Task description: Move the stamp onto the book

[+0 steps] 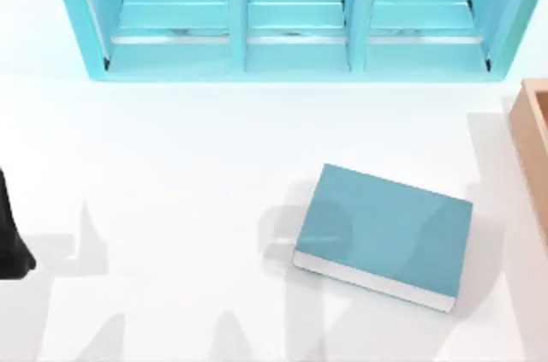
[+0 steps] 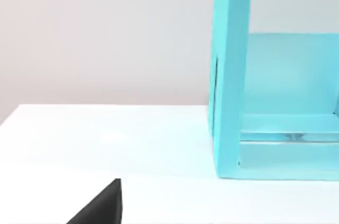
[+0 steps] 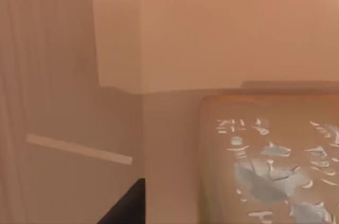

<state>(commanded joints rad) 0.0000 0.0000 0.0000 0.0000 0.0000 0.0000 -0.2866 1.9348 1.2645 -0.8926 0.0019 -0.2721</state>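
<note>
The right end effector (image 3: 128, 205) appears as a dark sliver at the edge of the right wrist view, very near the stamp (image 3: 267, 155). Whether it is released or clenched cannot be told.

The stamp is a tan-brown block with rounded corners and a flecked white mark on the face toward the camera. Light wooden surfaces surround it, so it seems to lie inside the wooden box (image 1: 533, 144) at the right edge of the bench (image 1: 171, 208).

It is probably light and rigid, with smooth sides that could slip. A firm pinch across two opposite flat sides, low on the body, looks safest.

The right wrist view gives the stamp's face and edges for lining up a grasp. The top view gives the destination. The book (image 1: 385, 234), teal with white page edges, lies flat on the bench right of centre, near the box but apart from it. A turquoise shelf unit (image 1: 291, 54) stands along the far side.

The left end effector (image 2: 103, 205) sits parked at the bench's left edge, facing the shelf's end wall. Its state cannot be told either.
</note>
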